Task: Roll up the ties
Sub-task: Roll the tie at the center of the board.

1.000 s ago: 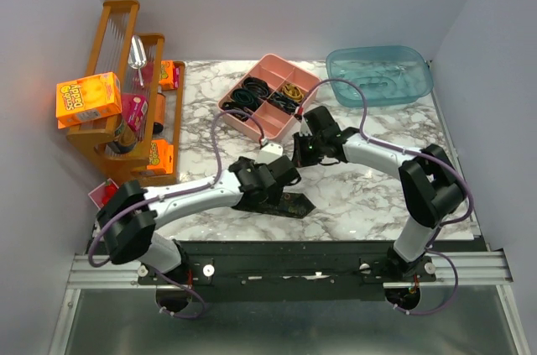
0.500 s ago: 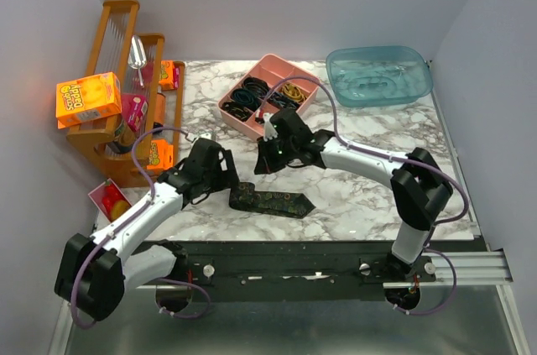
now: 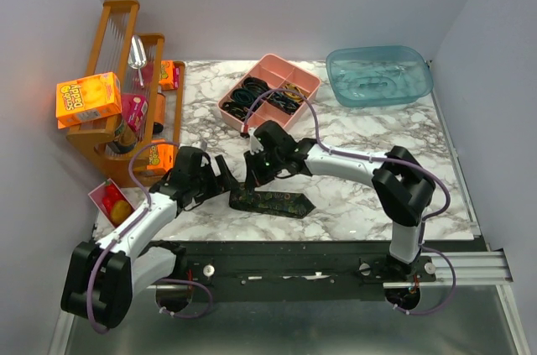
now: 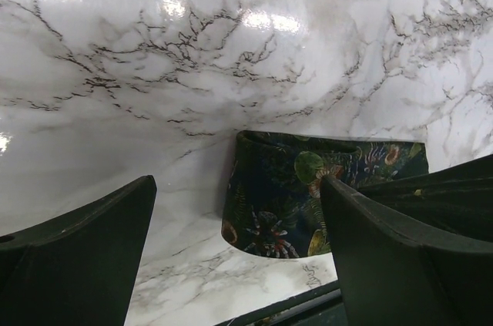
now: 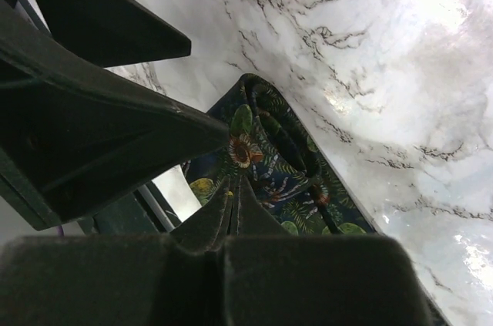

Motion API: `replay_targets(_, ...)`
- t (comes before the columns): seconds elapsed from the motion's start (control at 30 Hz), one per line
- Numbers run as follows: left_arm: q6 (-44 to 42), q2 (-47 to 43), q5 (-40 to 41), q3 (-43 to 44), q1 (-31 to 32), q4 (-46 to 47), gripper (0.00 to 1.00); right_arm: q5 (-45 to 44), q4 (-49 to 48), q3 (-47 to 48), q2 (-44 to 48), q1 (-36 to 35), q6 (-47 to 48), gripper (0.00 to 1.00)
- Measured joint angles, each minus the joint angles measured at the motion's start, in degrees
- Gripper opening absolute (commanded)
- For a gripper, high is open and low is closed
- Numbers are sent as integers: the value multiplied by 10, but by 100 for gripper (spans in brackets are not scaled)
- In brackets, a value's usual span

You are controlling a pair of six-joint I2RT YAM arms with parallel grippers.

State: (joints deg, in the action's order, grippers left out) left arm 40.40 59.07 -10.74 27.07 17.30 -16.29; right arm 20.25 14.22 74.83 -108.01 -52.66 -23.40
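Top external: left gripper [image 3: 221, 177] spread beside tie [image 3: 275, 201]; right gripper [image 3: 254, 175] over it, grip unclear; pink tray [image 3: 270, 58] behind

top view is bright & even, soft light from overhead, only faint shadows under the arms on the marble table [image 3: 453, 154]. orange box [image 3: 88, 99] on the left glows, prob a bit overexposed. left wrist cam: white glare patches on the marble up top, left fingers [image 4: 77, 257] are dark blurry slabs, tie [image 4: 285, 203] print is sharp tho. right wrist cam: top right corner blown out, right fingers [image 5: 92, 149] near black w/ no detail, out of focus.
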Motion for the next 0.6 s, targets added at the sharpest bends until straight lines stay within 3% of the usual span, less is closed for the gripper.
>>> replay_targets(0.6,33,-16,-68,-77,-1,103,95,0,-7,-57,-1,-13,-23,2)
